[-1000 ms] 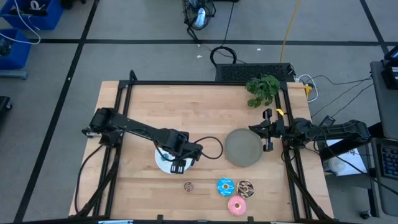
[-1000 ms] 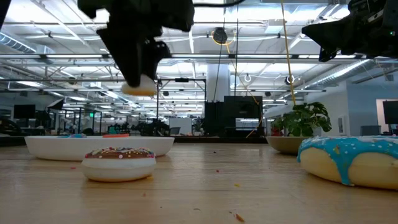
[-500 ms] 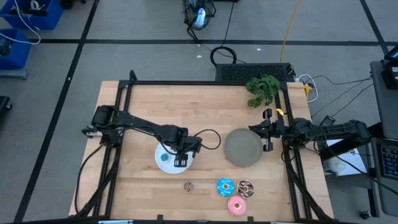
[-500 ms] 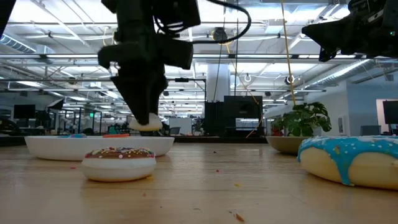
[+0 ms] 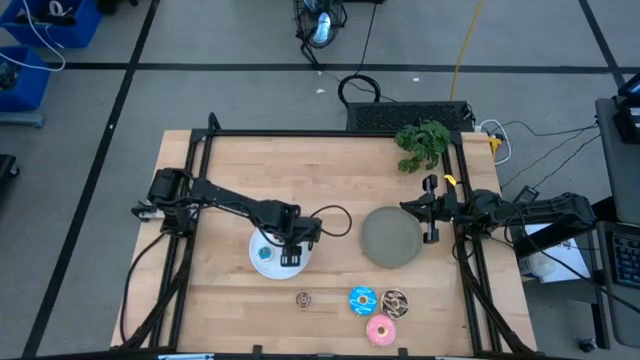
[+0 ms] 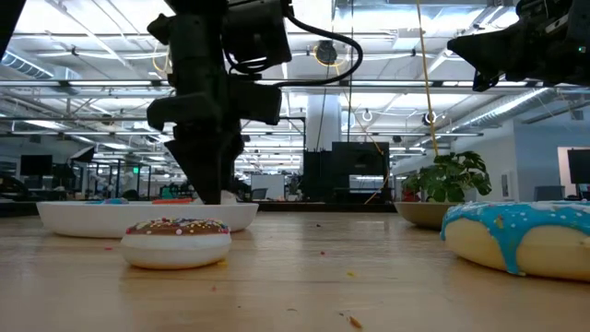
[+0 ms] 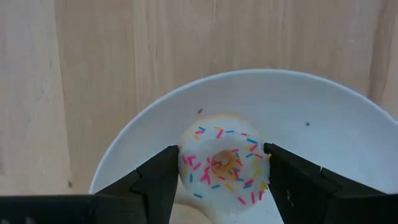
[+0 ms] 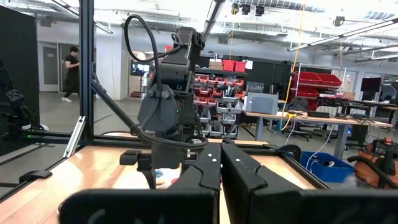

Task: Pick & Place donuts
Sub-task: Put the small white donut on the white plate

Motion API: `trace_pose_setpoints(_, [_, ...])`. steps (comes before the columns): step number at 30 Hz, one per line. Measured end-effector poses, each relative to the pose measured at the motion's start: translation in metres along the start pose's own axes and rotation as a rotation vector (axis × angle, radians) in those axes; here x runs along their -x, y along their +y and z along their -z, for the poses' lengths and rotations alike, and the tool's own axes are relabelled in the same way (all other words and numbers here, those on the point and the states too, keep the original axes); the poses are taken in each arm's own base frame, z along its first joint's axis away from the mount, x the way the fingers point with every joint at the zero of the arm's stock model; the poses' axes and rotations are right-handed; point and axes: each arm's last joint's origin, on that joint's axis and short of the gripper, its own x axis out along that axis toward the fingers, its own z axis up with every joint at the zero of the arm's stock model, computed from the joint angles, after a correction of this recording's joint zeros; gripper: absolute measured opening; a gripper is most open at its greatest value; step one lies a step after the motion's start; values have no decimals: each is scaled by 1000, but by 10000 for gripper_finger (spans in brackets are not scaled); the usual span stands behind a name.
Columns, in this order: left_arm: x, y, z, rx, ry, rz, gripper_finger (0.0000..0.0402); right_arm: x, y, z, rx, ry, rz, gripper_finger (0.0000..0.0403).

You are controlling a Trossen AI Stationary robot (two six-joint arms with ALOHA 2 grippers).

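- Down at the white plate (image 5: 262, 258), toward the front-left part of the table (image 5: 320, 170), the left gripper (image 5: 291, 252) is lowered over the plate's right side.
- Its wrist view shows the two dark fingers (image 7: 155, 183) clasped on either side of a tiny white-iced donut (image 7: 224, 167) with coloured sprinkles, which sits just over the plate's inner surface; whether it touches the plate cannot be told.
- A tiny blue donut (image 5: 264, 253) lies on the same plate, just left of the gripper.
- From table height, a bit of red (image 6: 171, 199) and a bit of blue show over the plate's rim, behind the arm.
- A tiny brown donut (image 5: 304, 298) lies alone on the wood near the front edge, in front of the plate.
- Right of it, three larger donuts sit close together by the front edge: a blue one (image 5: 362, 299), a brown white-striped one (image 5: 395, 301) touching it, and a pink one (image 5: 380, 329) nearest the edge.
- A grey plate (image 5: 391, 237) rests right of centre, with nothing visible on it.
- The right gripper (image 5: 430, 211) waits at the table's right edge, just beside the grey plate, its fingers pressed together with nothing between them.
- A small green plant (image 5: 423, 142) stands at the back-right corner.
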Motion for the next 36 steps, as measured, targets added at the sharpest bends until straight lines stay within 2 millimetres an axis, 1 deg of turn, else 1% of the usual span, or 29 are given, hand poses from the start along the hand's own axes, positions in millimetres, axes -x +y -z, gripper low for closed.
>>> trace_pose_setpoints(14, [-9, 1, 7, -1, 8, -1, 230, 0, 0, 0, 0, 0, 0, 0])
trace_pose_setpoints(23, [-9, -5, 6, -50, -14, 5, 230, 0, 0, 0, 0, 0, 0, 0])
trace_pose_setpoints(36, [-9, -4, 6, -13, -10, 4, 230, 0, 0, 0, 0, 0, 0, 0])
